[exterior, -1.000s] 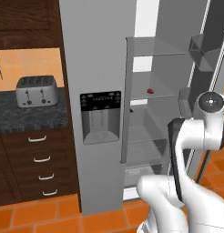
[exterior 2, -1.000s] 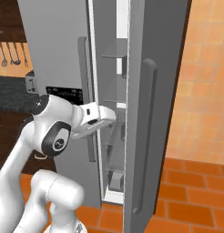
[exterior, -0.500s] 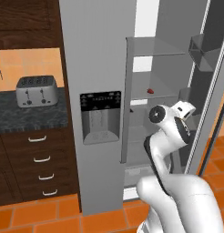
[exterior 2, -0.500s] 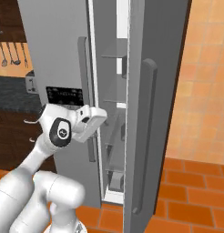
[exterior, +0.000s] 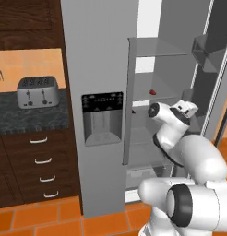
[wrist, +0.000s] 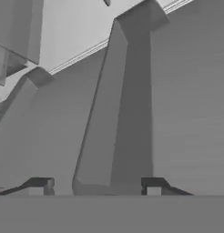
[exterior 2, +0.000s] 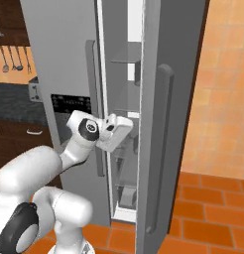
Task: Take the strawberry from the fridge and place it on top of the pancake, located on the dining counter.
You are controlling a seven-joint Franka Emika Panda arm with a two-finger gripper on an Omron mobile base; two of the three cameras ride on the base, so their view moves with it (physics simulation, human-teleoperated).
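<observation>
Fridge point(exterior: 99, 55) right door seen open. Strawberry point(exterior: 153, 91) seen on glass shelf point(exterior: 157, 97) inside, untouched. Gripper point(wrist: 94, 185) positioned at inner side of open door, one fingertip point(wrist: 153, 185) either side of bar; contact or clamping cannot be told. Toaster point(exterior: 38, 91) seen on dark worktop point(exterior: 32, 117) left of fridge.

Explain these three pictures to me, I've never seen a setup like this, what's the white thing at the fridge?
This is a simulated kitchen. The white thing is a robot arm on a driving base, with a two-finger gripper. Two pictures come from cameras on the base, behind the arm to its left and right; the third looks along the gripper. The fridge has one door open, and a red strawberry lies on a glass shelf inside. A toaster stands on the dark worktop. The fingers sit either side of a grey bar; whether they grip it is unclear.
</observation>
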